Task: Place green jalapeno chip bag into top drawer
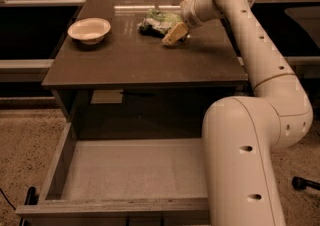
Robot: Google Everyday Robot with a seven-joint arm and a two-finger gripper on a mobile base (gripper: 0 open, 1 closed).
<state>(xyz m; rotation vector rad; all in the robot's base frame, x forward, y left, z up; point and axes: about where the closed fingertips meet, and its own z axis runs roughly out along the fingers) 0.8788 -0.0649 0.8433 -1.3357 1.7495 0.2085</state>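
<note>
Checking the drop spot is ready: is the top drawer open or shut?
Open: the top drawer is pulled out, its pale bottom showing. The claw is at the green jalapeno chip bag.

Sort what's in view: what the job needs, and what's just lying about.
Job: chip bag at the back of the table; top drawer, pulled open; tool at the bag's right side.
Lying about: bowl, back left.

Top drawer (125, 170) stands open, reachable from above on its left and middle; arm link (240, 160) hangs over its right side. Counter (145, 65) front is free. At the back: bowl (89, 30) left, green jalapeno chip bag (156, 21) with claw (175, 34) just beside it.
</note>
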